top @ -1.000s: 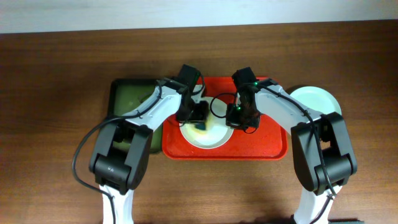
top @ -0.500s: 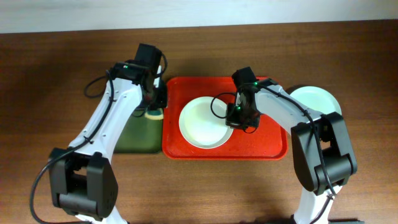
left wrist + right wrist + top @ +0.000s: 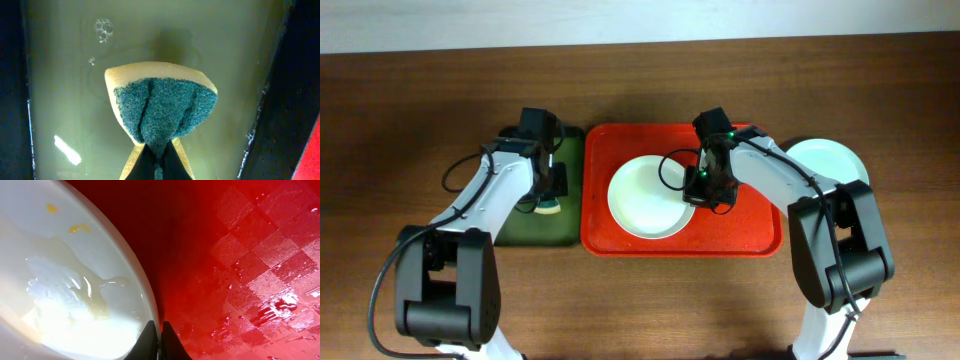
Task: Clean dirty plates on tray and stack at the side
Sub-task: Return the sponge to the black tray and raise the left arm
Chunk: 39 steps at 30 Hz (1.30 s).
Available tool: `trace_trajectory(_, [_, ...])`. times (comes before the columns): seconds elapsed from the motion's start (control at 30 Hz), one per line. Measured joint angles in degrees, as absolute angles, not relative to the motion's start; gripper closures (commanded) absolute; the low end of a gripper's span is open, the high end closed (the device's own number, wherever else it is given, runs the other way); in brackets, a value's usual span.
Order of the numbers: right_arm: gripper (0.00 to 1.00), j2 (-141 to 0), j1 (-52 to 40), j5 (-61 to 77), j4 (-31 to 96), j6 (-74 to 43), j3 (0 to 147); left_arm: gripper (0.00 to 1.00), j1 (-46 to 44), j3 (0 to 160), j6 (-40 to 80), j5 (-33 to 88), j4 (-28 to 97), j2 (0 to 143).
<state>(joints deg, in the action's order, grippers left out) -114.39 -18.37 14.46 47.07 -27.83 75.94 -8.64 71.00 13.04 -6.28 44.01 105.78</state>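
Observation:
A whitish plate (image 3: 642,198) lies in the red tray (image 3: 750,235). My right gripper (image 3: 700,188) is shut on its right rim. In the right wrist view the rim sits pinched between the jaws of the right gripper (image 3: 157,329); the plate (image 3: 60,280) is wet, with small yellow smears near its far edge, and the wet tray floor (image 3: 240,255) lies to the right. My left gripper (image 3: 548,192) is over the green tray, shut on a folded yellow sponge with a green scouring face (image 3: 162,107). A pale mint plate (image 3: 832,160) sits on the table right of the red tray.
The narrow dark green tray (image 3: 530,232) stands against the red tray's left side and holds murky water (image 3: 65,75) with a few bubbles. Its dark walls (image 3: 285,100) rise on both sides of the sponge. Cables hang from both arms.
My left arm has carried the sponge off the plate on the red tray and leftward into the green tray. The right gripper has stayed on the plate's rim.

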Motion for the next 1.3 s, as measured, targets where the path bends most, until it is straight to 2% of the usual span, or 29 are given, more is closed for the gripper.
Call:
trace_trajectory(0.2, [0.96,-114.4,-18.4,14.4,47.1,-27.8,75.9,1.00,-8.6,69.0,13.0,-6.3,40.8,105.8])
trace_trajectory(0.3, [0.96,-114.4,-18.4,14.5,47.1,-27.8,75.9,0.89,-8.6,68.5,13.1,-6.8,40.8,105.8])
trace_trajectory(0.33, [0.96,-114.4,-18.4,14.5,47.1,-27.8,75.9,0.76,-8.6,68.5,13.1,-7.5,40.8,105.8])
trace_trajectory(0.37, [0.96,-114.4,-18.4,14.5,47.1,-27.8,75.9,0.70,-8.6,68.5,12.9,-7.8,40.9,105.8])
trace_trajectory(0.47, [0.95,-114.4,-18.4,14.5,47.1,-27.8,75.9,0.70,-8.6,69.0,12.9,-8.4,43.0,105.8])
trace_trajectory(0.53, [0.95,-114.4,-18.4,14.4,46.9,-27.8,75.9,0.55,-8.6,71.1,12.9,-8.3,48.3,105.8])
trace_trajectory(0.57, [0.95,-114.4,-18.4,14.4,46.9,-27.8,75.9,0.33,-8.4,74.0,12.9,-8.1,50.7,105.5])
trace_trajectory(0.67, [0.95,-114.4,-18.4,14.4,46.9,-27.8,75.9,0.01,-6.0,80.4,14.9,-7.7,52.2,100.5])
trace_trajectory(0.83, [0.95,-114.4,-18.4,14.4,46.9,-27.8,75.9,0.00,1.7,83.4,18.5,-7.9,52.2,90.8])
trace_trajectory(1.3, [0.96,-114.4,-18.5,13.0,46.4,-27.8,75.9,0.01,1.7,83.4,19.1,-7.9,52.4,91.2])
